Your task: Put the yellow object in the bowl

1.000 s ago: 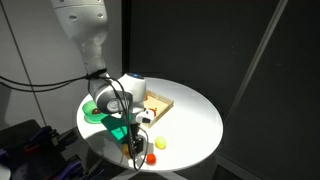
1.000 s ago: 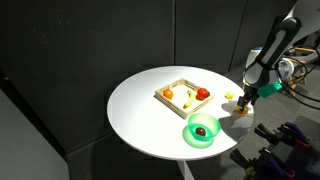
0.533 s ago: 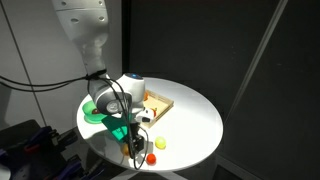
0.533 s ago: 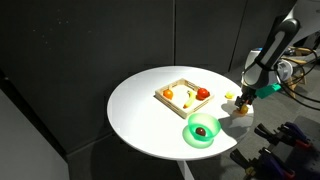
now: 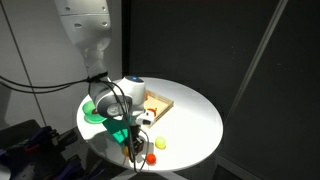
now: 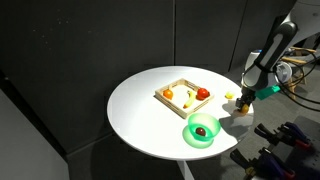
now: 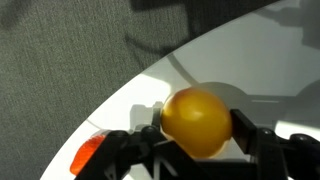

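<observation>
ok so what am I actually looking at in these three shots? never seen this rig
It is one robot arm with a two-finger gripper, working over a round white table. Two pictures come from cameras standing off the robot, looking at the table from different places. The third comes from a camera on the wrist, looking past the fingers.

On the table there is a green bowl with a red ball in it. There is also a square wooden tray holding a few small pieces. A loose yellow piece and an orange piece lie near the edge.

In the wrist view the fingers sit against both sides of the yellow object, so it looks gripped.
</observation>
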You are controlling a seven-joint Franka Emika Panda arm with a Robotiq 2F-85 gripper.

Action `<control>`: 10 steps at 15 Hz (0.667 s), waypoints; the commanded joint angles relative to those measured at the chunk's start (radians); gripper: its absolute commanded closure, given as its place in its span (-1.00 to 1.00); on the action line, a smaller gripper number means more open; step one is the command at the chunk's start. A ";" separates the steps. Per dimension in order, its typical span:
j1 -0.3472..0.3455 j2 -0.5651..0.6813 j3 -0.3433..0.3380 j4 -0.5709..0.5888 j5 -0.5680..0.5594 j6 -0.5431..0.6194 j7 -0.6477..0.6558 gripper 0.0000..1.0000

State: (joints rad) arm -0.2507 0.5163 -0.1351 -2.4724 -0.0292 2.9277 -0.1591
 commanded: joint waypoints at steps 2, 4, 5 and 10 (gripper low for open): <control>-0.008 0.001 0.000 0.017 -0.011 -0.017 -0.012 0.15; 0.001 -0.026 -0.009 0.009 -0.024 -0.043 -0.018 0.15; 0.003 -0.035 -0.011 0.007 -0.028 -0.048 -0.022 0.15; 0.020 -0.101 -0.028 -0.006 -0.060 -0.111 -0.032 0.15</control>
State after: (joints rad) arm -0.2446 0.4808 -0.1448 -2.4639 -0.0566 2.8733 -0.1743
